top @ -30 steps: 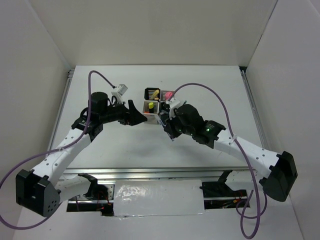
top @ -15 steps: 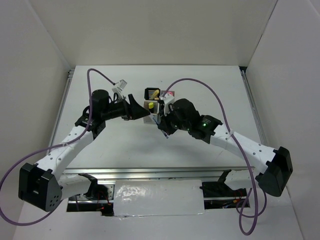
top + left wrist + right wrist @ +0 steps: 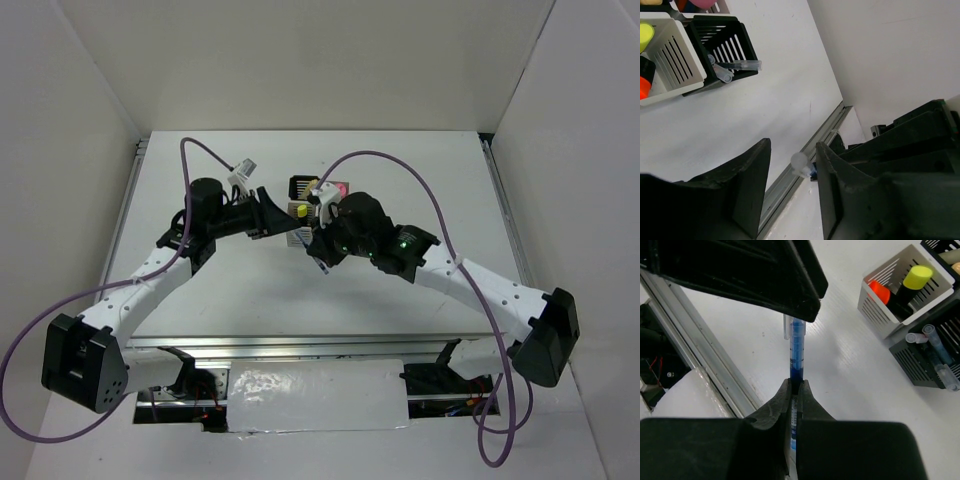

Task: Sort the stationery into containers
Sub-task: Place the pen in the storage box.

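Note:
My right gripper (image 3: 796, 383) is shut on a thin blue pen (image 3: 797, 347) that points away from it. The pen's far end passes under a finger of my left gripper (image 3: 792, 146). That gripper is open, and the pen's clear-capped end (image 3: 801, 164) shows end-on between its jaws without touching them. In the top view both grippers (image 3: 287, 228) (image 3: 320, 258) meet just in front of the container cluster (image 3: 303, 187). A white cup (image 3: 890, 315) holds a yellow highlighter (image 3: 916, 277) and an orange one (image 3: 879, 291). A black cup (image 3: 920, 367) holds clear-capped pens (image 3: 935, 347).
A pink highlighter (image 3: 338, 187) and a peach one (image 3: 311, 185) stand in the back cups. The table's aluminium front rail (image 3: 705, 360) runs well clear of the pen. Side walls enclose the table. Purple cables (image 3: 400, 165) loop over both arms.
My right gripper has carried the pen up and left toward the cups. My left gripper has moved right and a little back, and now stands open around the pen's end.

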Available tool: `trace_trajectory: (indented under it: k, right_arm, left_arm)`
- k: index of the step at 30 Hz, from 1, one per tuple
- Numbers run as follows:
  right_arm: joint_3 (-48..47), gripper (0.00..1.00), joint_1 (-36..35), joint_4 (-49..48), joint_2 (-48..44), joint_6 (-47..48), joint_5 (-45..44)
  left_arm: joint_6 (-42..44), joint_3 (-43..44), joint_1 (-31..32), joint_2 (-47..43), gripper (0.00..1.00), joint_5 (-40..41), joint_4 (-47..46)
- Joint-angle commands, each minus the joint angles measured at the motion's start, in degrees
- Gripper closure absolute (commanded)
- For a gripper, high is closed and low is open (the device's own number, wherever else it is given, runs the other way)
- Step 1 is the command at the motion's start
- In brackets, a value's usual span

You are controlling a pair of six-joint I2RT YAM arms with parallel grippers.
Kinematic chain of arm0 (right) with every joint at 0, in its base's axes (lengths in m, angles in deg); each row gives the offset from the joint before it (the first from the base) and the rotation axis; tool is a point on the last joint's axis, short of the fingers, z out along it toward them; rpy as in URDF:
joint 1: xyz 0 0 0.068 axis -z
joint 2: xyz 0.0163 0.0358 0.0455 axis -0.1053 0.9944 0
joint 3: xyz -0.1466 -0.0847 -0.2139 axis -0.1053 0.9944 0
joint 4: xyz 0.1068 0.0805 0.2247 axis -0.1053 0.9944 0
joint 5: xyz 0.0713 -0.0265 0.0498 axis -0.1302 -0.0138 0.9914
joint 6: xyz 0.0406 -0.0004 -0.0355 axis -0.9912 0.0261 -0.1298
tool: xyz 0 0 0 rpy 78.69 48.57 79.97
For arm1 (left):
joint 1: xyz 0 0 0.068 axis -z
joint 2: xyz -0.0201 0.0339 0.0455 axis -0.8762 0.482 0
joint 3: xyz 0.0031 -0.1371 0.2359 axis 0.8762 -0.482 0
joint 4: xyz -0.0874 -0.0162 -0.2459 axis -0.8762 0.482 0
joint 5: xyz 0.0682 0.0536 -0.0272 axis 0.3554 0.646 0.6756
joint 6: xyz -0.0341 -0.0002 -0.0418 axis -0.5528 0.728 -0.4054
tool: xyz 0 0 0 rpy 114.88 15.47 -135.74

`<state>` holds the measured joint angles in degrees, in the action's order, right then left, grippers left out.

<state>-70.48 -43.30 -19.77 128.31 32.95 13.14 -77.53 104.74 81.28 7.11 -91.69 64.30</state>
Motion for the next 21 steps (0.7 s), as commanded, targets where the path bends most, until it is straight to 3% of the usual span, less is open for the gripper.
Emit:
trace_trajectory:
  k: [1, 5, 7, 8, 14, 17, 18, 21]
  right_arm:
    - [-2.9, 1.00, -1.0, -0.3, 0.5, 0.5, 1.4]
    - [-3.0, 1.00, -1.0, -0.6, 1.1, 0.2, 0.8]
    - [-3.3, 0.99, -1.0, -0.6, 1.5, -0.7, 0.3]
    - [-3.5, 0.96, -1.0, -0.6, 1.7, -1.1, 0.1]
    - [-3.3, 0.81, -0.8, -1.0, 1.4, -3.5, -3.6]
    - [-3.3, 0.52, 1.3, -0.4, 0.7, -5.4, -5.5]
    - [-3.4, 0.36, 2.5, 0.2, 0.3, -5.7, -5.5]
    - [-4.2, 0.21, 10.9, 1.6, 0.1, -6.2, -1.6]
  left_arm:
    - [-1.5, 0.7, 0.3, -0.1, 0.47, -1.4, -4.0]
    - [-2.2, 0.7, 0.3, 0.2, 0.65, -2.1, -5.6]
    - [-2.1, 1.6, 0.2, 0.8, 0.93, -2.0, -5.2]
    - [-2.4, 1.8, 0.1, 1.0, 1.00, -2.0, -5.5]
    - [-2.9, 2.6, 0.1, 1.0, 1.00, -1.5, -5.5]
    - [-1.8, 3.7, -0.1, 1.1, 1.00, -1.4, -4.9]
    - [-0.6, 5.0, -0.6, 1.3, 1.00, -1.4, -4.9]
    - [5.9, 9.8, -1.8, 2.9, 1.00, -0.7, -3.1]
